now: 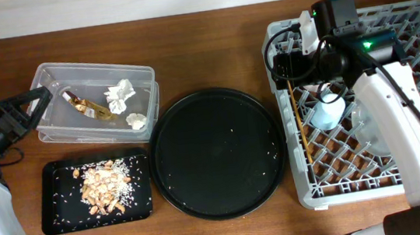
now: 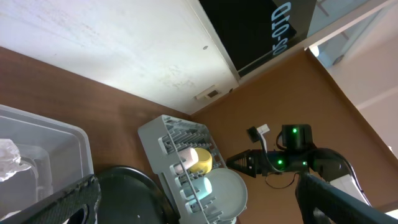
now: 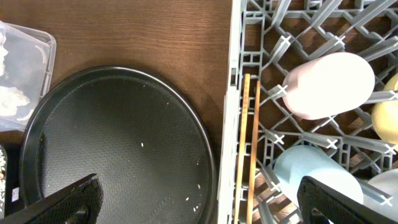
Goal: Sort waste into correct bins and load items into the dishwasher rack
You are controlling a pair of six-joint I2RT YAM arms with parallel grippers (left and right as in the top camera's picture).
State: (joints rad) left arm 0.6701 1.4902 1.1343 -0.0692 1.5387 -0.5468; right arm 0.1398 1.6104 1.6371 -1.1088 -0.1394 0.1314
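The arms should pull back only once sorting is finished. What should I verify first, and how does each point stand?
1. Chopsticks in the dishwasher rack: ok, lying along its left edge.
2. Pink cup, blue cup, yellow bowl and plate in the rack: ok.
3. Tissue balls and wrapper in the clear tub: ok.
4. Food scraps in the black tray: ok.
5. Round tray clean: not ok, a few white specks lie on it.
6. Left gripper and right gripper open, holding nothing: ok.
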